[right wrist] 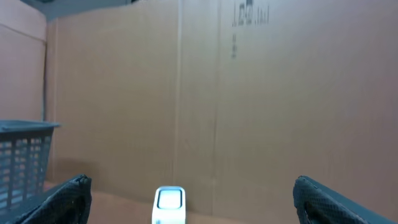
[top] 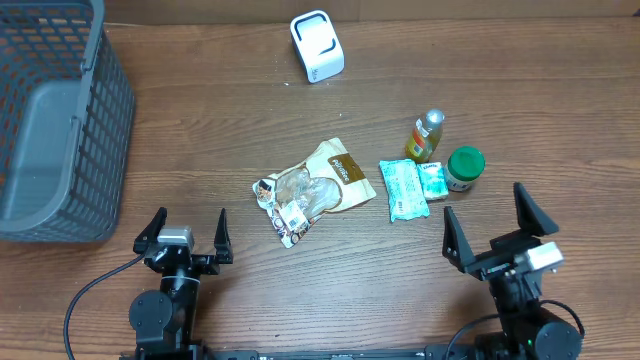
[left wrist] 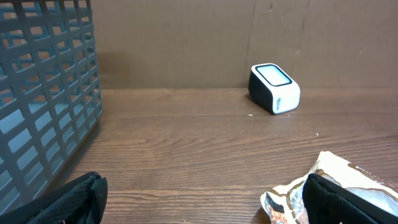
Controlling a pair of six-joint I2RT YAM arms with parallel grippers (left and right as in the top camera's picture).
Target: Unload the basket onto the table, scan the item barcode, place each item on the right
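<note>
Left gripper (top: 188, 223) and right gripper (top: 486, 204) both gape wide, empty, at the near edge. The scanner (top: 317, 46), a small white box with a dark-rimmed top window, sits far back. The snack bag (top: 315, 188), crinkled, tan and clear, lies mid-table.

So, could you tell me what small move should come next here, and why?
Probably the right gripper should tilt down to level out. It and the left gripper are open and empty, nothing is lifted yet, and the right one points slightly upward.
</note>
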